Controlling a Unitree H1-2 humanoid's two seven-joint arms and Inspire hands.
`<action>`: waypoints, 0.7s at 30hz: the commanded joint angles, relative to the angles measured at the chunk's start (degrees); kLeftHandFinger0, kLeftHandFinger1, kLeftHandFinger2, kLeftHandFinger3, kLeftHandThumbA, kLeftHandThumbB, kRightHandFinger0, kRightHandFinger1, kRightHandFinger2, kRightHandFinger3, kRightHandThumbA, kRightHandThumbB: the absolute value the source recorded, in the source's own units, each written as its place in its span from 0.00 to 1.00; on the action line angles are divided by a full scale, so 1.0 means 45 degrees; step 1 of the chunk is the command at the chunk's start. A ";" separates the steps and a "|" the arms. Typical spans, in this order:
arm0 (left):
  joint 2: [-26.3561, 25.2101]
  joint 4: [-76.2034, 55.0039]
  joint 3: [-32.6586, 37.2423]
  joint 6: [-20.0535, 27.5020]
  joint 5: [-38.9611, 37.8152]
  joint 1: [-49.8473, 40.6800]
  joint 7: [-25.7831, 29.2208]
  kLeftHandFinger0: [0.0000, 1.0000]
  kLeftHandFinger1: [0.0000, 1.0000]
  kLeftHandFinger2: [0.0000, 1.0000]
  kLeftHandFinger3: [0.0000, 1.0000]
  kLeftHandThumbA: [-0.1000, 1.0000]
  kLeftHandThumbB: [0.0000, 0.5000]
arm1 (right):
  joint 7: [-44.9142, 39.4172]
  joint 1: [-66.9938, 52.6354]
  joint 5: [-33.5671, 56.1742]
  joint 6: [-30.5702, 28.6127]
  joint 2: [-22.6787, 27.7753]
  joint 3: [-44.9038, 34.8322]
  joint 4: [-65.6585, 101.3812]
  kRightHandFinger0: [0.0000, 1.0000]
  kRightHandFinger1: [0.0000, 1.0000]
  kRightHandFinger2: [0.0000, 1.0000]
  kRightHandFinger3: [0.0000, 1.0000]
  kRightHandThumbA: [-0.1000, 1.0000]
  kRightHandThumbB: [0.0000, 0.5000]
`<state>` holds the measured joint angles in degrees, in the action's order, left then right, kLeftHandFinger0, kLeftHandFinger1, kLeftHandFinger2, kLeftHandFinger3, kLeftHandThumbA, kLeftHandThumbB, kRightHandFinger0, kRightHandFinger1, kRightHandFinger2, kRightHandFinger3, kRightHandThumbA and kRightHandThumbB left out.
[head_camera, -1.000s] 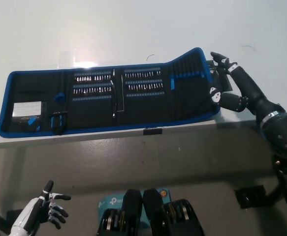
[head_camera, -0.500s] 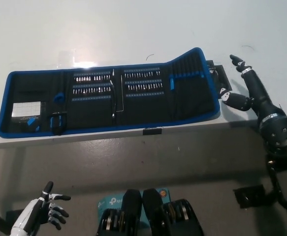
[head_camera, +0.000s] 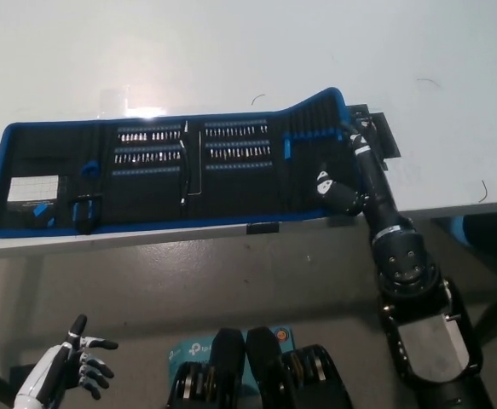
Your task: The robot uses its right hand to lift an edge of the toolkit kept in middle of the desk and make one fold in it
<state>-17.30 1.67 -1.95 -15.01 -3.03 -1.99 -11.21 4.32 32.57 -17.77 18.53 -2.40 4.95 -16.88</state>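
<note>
Toolkit (head_camera: 171,166): long black fabric roll-up case with blue piping, lies unrolled flat across the middle of the white bench (head_camera: 231,51), long side parallel to the front edge and close to it. Right end panel is raised off the surface and tilted; the rest lies flat.

Inside the case: two blocks of small silver bits (head_camera: 193,145) in rows near the centre, blue elastic bands under them, a white card (head_camera: 33,189) in the left pocket, a small blue-handled tool (head_camera: 84,209) beside it.

Right arm (head_camera: 393,247), black, comes up from bottom right and crosses the bench's front edge. Right hand (head_camera: 350,166) sits over the toolkit's right end; its fingers (head_camera: 359,132) reach along the raised panel's right border, with another finger (head_camera: 325,183) resting on the black inner face. Cannot tell whether the fingers actually pinch the fabric or just lie against it.

Flat black rectangular piece (head_camera: 387,136) lies on the bench just beside the raised end, partly behind the hand.

Left hand (head_camera: 69,366), white, hangs low at bottom left, below the bench, fingers spread and holding nothing.
</note>
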 commanded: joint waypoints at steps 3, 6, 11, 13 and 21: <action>0.0010 -0.0413 -0.0042 0.0195 0.0065 0.0060 0.0069 0.36 0.36 0.36 0.56 1.00 1.00 | 0.0835 -0.0072 -0.0280 -0.0670 -0.0145 0.0170 -0.0148 1.00 1.00 1.00 1.00 0.35 0.51; -0.0028 -0.0335 -0.0073 0.0371 -0.0025 0.0099 -0.0024 0.37 0.37 0.36 0.56 1.00 1.00 | 0.1138 -0.0214 -0.0226 -0.0802 -0.0053 -0.0009 -0.0315 1.00 1.00 1.00 1.00 0.31 0.50; -0.0039 -0.0154 -0.0122 0.0473 -0.0006 0.0177 0.0023 0.33 0.34 0.34 0.55 1.00 1.00 | 0.1210 -0.0440 0.0310 -0.1357 0.0095 -0.0516 -0.0382 1.00 1.00 1.00 1.00 0.26 0.47; 0.0023 -0.0127 -0.0139 0.0506 -0.0047 0.0167 0.0036 0.32 0.33 0.33 0.54 1.00 1.00 | 0.1413 -0.0441 0.0401 -0.1767 0.0102 -0.0669 -0.0521 1.00 1.00 1.00 1.00 0.19 0.50; 0.0039 -0.0197 -0.0090 0.0502 0.0027 0.0055 -0.0030 0.32 0.33 0.33 0.55 1.00 1.00 | 0.0923 -0.0565 0.1182 -0.3084 0.0257 -0.0984 -0.1000 0.00 0.00 0.00 0.89 0.00 0.24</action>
<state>-16.72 1.59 -2.24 -14.80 -3.01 -1.88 -11.22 8.80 29.18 -15.13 10.43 -1.33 0.87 -20.39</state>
